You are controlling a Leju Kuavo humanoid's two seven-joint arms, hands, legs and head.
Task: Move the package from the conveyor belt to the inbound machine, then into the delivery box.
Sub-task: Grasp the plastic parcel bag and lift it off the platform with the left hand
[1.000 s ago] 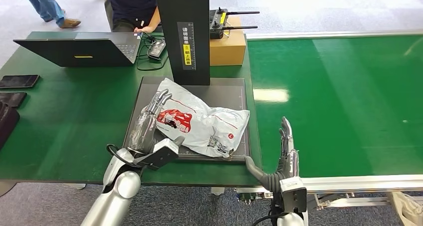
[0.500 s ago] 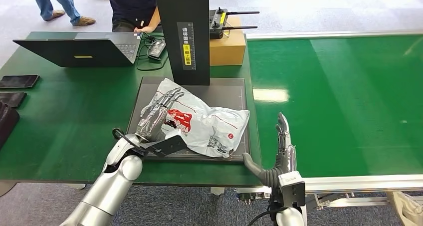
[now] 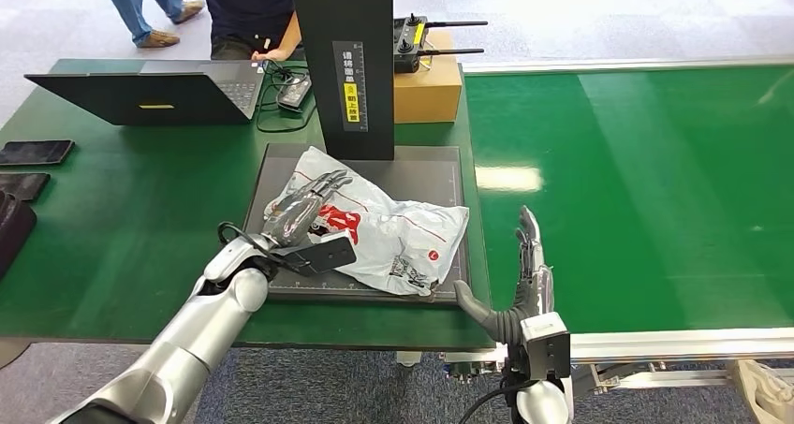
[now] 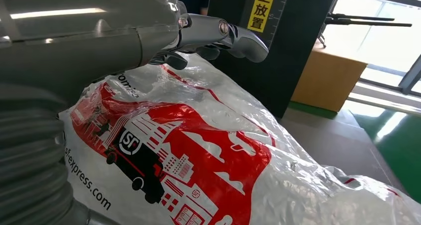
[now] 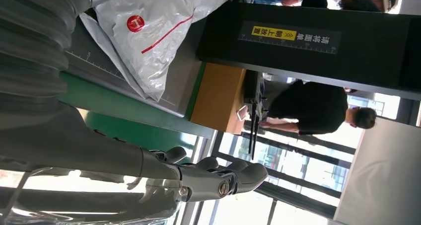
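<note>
While package (image 3: 374, 226) lies on inbound machine (image 3: 440, 167): left hand (image 3: 301, 207) fingers spread over it, ungripped; right hand (image 3: 530, 265) open; close gently on bag.

Silver left arm (image 3: 201, 335), black cable loop at wrist, grey ribbed cover, silver-fingered left hand (image 3: 301, 213), right hand (image 3: 526, 274)

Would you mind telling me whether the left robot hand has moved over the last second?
Yes. The left robot hand has moved farther over the package, toward the black column.
</note>
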